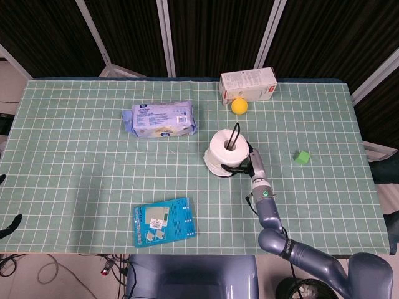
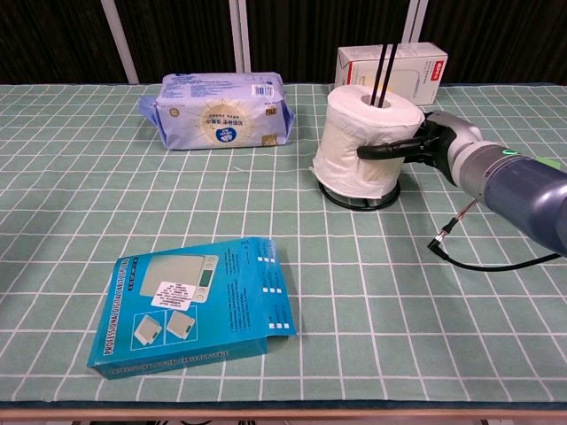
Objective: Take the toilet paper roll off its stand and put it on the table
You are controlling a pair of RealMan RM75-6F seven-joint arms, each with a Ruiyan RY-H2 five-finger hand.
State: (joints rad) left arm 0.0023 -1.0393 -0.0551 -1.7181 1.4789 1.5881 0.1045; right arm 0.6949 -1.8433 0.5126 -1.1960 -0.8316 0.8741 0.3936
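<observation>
The white toilet paper roll (image 1: 224, 150) (image 2: 366, 140) is still threaded on the black wire stand (image 2: 384, 66), lifted a little and tilted. The stand's round base (image 2: 359, 198) shows beneath it. My right hand (image 2: 422, 142) (image 1: 244, 166) grips the roll's right side, with dark fingers wrapped across its front. Only dark tips of my left hand (image 1: 10, 227) show at the head view's left edge, above the table's near corner; its fingers cannot be made out.
A blue box (image 2: 199, 304) lies near the front edge. A wipes pack (image 2: 221, 111) sits at the back left, and a white carton (image 2: 390, 64) with a yellow ball (image 1: 239, 106) behind the stand. A green cube (image 1: 303, 157) is on the right. A cable (image 2: 478, 257) trails under my right arm.
</observation>
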